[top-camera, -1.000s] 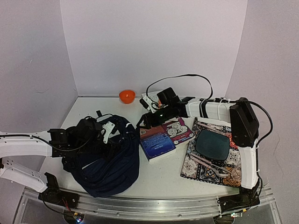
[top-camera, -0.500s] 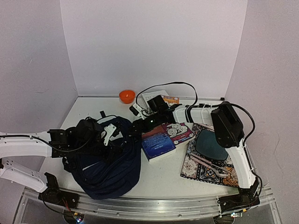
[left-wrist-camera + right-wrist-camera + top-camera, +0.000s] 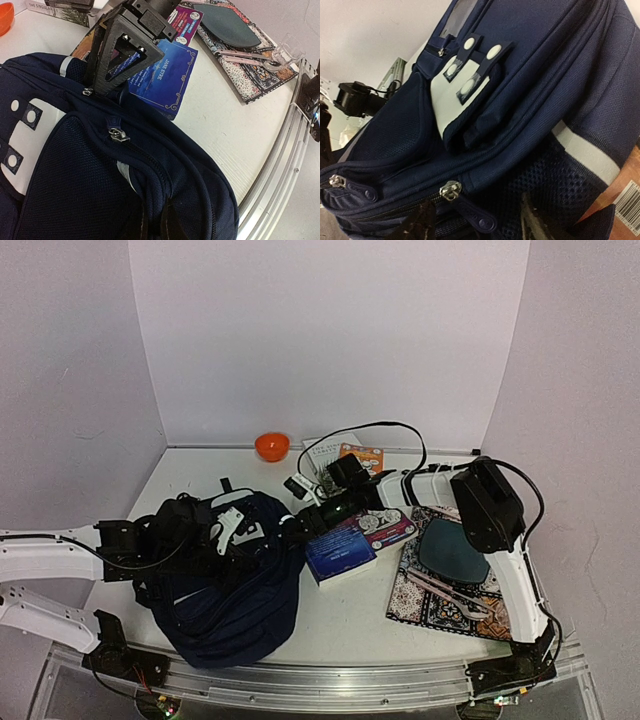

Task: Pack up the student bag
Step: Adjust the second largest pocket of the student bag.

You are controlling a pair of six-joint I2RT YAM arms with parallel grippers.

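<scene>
The student bag [image 3: 235, 590] is a navy backpack slumped at the front left of the table. My left gripper [image 3: 203, 540] sits on its top, and in the left wrist view it [image 3: 152, 224] is shut on a raised fold of the bag's fabric [image 3: 165, 165]. My right gripper [image 3: 298, 525] reaches across to the bag's right edge. In the right wrist view it [image 3: 477, 226] is open, its two fingers apart on either side of a zip slider [image 3: 447, 190] and its navy pull tab. The black right finger [image 3: 120, 60] touches down beside a zip.
A blue book [image 3: 340, 552] lies just right of the bag, with a purple card [image 3: 388, 523] behind it. Further right, a patterned mat [image 3: 415, 605] carries a dark teal case [image 3: 455, 550] and a spoon. An orange bowl [image 3: 271, 446] and another book [image 3: 345, 453] stand at the back.
My right gripper has swung left from above the blue book to the bag's zip edge. The bag has bulged and shifted slightly. My left gripper keeps its hold.
</scene>
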